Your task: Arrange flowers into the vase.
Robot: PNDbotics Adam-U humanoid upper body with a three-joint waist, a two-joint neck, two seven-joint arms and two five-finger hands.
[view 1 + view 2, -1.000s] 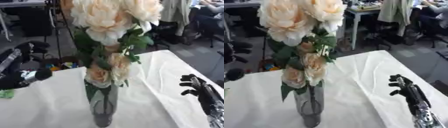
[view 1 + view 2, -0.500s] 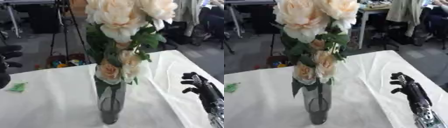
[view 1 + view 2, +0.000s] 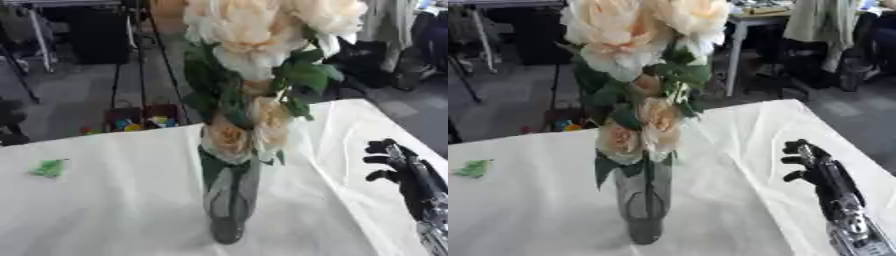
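Right eye view: vase (image 3: 644, 210) left of right hand (image 3: 820, 170).

Flowers sitting in the vase on my table.
I'm seeing a clear glass vase (image 3: 644, 210) standing upright on the white cloth, holding cream and peach flowers (image 3: 636, 30) with dark green leaves (image 3: 302, 75); smaller blooms are hanging at its rim, large ones rising well above it.

Black right hand (image 3: 822, 170), slim black fingers (image 3: 798, 161), silver wrist
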